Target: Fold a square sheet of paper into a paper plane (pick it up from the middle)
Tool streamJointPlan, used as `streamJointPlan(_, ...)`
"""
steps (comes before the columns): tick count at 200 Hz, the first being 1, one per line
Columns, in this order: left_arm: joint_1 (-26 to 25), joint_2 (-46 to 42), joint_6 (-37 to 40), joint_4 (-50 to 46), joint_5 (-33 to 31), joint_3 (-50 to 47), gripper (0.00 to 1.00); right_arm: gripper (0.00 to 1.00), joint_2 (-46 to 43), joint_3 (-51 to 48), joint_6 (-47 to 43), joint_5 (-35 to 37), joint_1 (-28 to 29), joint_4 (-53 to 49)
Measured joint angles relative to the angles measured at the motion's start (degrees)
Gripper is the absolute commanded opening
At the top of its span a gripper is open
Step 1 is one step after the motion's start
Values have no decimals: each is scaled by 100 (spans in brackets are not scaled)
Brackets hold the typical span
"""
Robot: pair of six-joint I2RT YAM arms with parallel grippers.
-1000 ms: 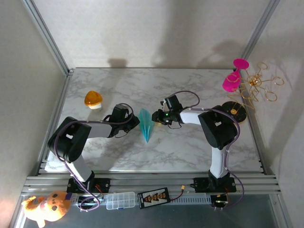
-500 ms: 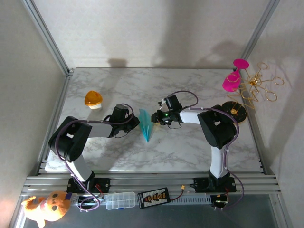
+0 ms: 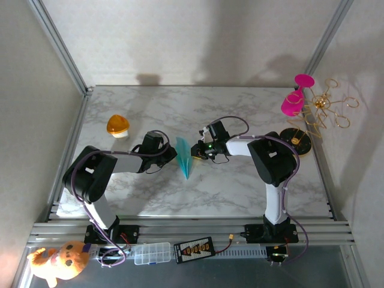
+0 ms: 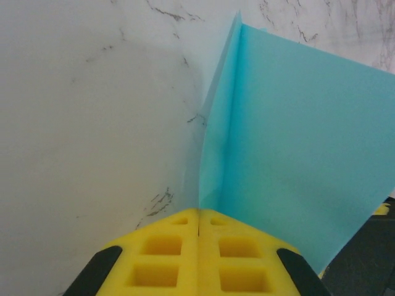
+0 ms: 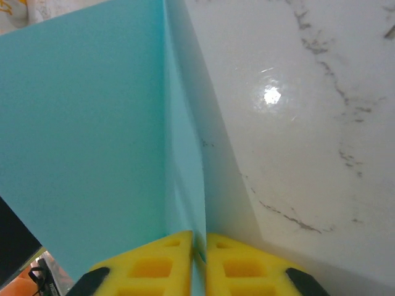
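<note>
The square sheet of paper is folded into a narrow teal paper plane [image 3: 185,161], its point towards the near edge of the marble table [image 3: 240,186]. My left gripper [image 3: 176,157] is shut on its left side. In the left wrist view the yellow fingertips [image 4: 166,246] meet at the gripper [image 4: 199,216], with the teal paper [image 4: 290,135] rising out of them. My right gripper [image 3: 194,150] is shut on the plane from the right. In the right wrist view a teal flap [image 5: 86,123] runs between the closed yellow pads at the gripper [image 5: 199,237].
An orange dome-shaped object [image 3: 118,125] sits at the left of the table. At the back right are a pink stand [image 3: 293,102], a gold wire sculpture [image 3: 327,108] and a black disc [image 3: 298,139]. Aluminium rails [image 3: 192,228] run along the near edge.
My right gripper has edged left and closed its jaws onto the paper's right side. The left gripper has stayed shut on the paper, which has barely shifted.
</note>
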Motion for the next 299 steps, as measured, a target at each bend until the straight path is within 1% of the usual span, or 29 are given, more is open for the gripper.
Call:
streamJointPlan(25,2,-13,-4,-44,-57,0,4,3,-2,2,9,144,0,-13)
streamJointPlan(43,2,-127,-55,-129,-205,-31,5,3,-57,-28,76,372,0,-4)
streamJointPlan(82,2,-619,-315,-114,-573,-361,5,3,-474,-289,269,848,0,31)
streamJointPlan(140,2,-664,-616,-46,-787,-605,6,3,-531,-522,614,1060,0,144)
streamJointPlan(168,2,-662,-713,-35,-852,-625,9,4,-540,-654,813,1119,0,291)
streamJointPlan(210,2,-660,-647,-120,-859,-568,21,5,-540,-660,911,1113,0,328)
streamJointPlan(237,2,-688,-538,-251,-859,-481,26,5,-540,-658,885,1113,0,315)
streamJointPlan(272,-42,-1202,-424,-579,-861,-481,29,5,-540,-649,883,1113,0,299)
streamJointPlan(299,-275,-1606,-409,-673,-848,-481,32,5,-540,-645,861,1102,0,284)
